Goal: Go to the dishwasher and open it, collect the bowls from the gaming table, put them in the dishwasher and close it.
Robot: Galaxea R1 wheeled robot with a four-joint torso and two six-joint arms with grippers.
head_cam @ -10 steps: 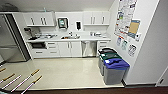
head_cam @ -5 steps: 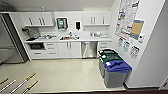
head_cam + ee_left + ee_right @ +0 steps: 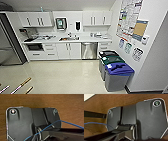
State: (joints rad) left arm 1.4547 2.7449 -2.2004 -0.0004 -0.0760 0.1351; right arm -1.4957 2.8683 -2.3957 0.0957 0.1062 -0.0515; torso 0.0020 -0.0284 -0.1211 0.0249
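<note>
The dishwasher (image 3: 89, 50) is built in under the white counter (image 3: 82, 39), right of the sink (image 3: 68, 38). Its steel-grey front is closed, and the bar handle runs across the top. It stands across the pale floor from me, straight ahead in the head view. Behind the robot's own dark plate, both wrist views show a brown wood-grain surface (image 3: 37, 100) (image 3: 109, 101).
Three lidded bins line the right wall: blue (image 3: 118, 75), green (image 3: 111, 61) and black (image 3: 106, 53). A steel fridge (image 3: 8, 42) fills the left side. White cabinets (image 3: 65, 50) flank the dishwasher. Wooden-handled rods (image 3: 22, 85) poke in at the lower left. Pale floor (image 3: 62, 75) stretches between me and the counter.
The whole head view has shifted slightly, with the kitchen and bins sitting a little lower and nearer, so the camera has moved forward. Nothing in the room has moved.
</note>
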